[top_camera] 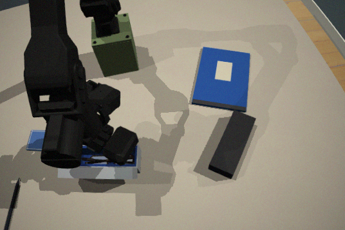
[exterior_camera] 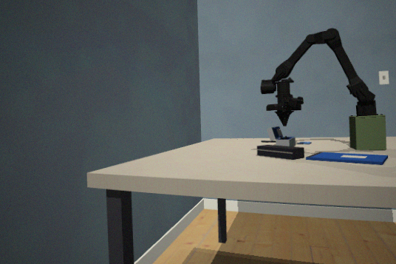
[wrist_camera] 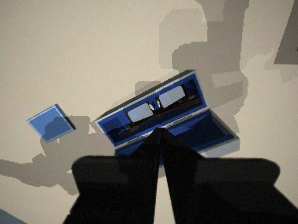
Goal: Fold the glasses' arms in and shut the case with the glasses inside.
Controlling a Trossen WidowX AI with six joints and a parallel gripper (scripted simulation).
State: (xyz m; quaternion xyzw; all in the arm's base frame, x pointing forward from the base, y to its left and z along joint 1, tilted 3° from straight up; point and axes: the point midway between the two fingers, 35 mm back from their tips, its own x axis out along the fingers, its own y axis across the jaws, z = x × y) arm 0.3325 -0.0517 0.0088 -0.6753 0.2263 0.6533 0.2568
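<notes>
Arm poised over the open glasses case

No writing is legible; black jaws pressed together, empty, point down above the open blue-lined rectangular case (wrist_camera: 210, 131) holding dark-framed glasses (wrist_camera: 155, 106), near the table (exterior_camera: 192, 174) edge.

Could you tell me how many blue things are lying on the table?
3: the open glasses case under the end effector, a small blue square just beyond it, and a flat blue book near the black block. The arm may hide others.
</notes>
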